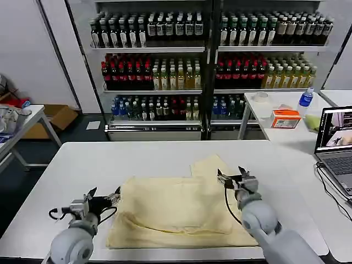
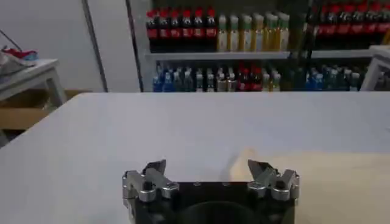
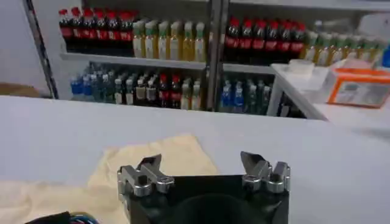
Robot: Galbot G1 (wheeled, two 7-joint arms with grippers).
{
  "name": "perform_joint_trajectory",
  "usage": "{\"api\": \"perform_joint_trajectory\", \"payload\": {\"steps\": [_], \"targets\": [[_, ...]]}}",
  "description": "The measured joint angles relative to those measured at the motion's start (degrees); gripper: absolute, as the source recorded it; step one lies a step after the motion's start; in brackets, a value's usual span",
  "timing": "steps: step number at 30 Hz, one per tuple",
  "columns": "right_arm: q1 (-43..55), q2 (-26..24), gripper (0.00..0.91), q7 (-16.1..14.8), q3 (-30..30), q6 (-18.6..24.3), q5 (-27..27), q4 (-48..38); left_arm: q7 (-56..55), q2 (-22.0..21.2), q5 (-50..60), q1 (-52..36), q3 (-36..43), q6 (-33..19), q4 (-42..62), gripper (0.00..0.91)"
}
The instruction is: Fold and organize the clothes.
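A broad white rectangular table (image 1: 165,154) spreads beneath both grippers. The pale yellow soft fabric T-shirt (image 1: 176,212) lies flat on it between them, partly folded, one sleeve (image 1: 212,165) reaching away toward the drinks shelves (image 1: 209,60). The right gripper (image 1: 232,180) hangs over the shirt's right edge just past that sleeve, jaws spread wide and empty. The left gripper (image 1: 104,198) sits just beside the shirt's left edge, above bare tabletop, jaws likewise wide apart and holding nothing.
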Motion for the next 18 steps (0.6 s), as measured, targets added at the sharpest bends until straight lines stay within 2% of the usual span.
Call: {"api": "perform_joint_trajectory", "payload": {"steps": [8, 18], "targets": [[9.26, 4.89, 0.907, -0.04, -4.16, -1.01, 1.40, -11.85, 0.07, 0.57, -0.92, -8.25, 5.72, 0.78, 7.49, 0.907], [14.35, 8.71, 0.907, -0.24, -5.59, -1.28, 0.51, -21.64, 0.46, 0.32, -1.49, -12.63, 9.59, 1.19, 12.50, 0.907]]}}
